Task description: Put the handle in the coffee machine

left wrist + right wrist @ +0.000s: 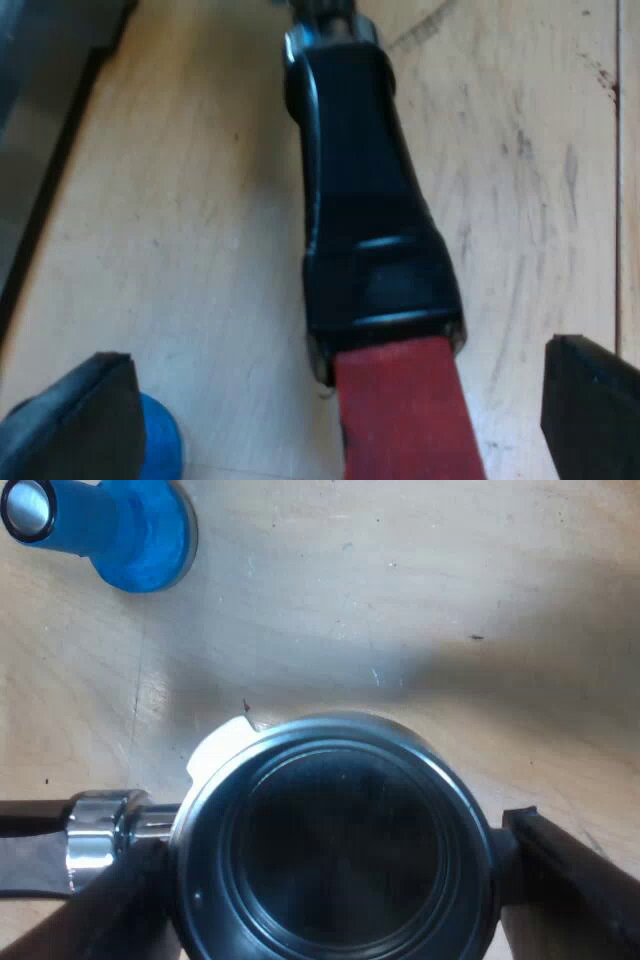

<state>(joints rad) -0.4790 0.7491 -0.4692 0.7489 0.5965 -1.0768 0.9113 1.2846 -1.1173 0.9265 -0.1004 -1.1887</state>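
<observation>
Two grippers, one holder. Our left gripper (335, 355) stands wide open, its fingers clear of the dark handle (365, 200), which runs between them toward twelve o'clock with its red end nearest us. Our right gripper (332, 835) presses at nine and three o'clock on the metal basket of the holder (300, 738), apparently clamped on it. The holder is over the wooden table (450, 580), not in the machine. One blue tamper (120, 535) stands apart at eleven o'clock from the basket. We judge the pickup in hand; next comes closing on the handle and carrying it to the machine's front.
</observation>
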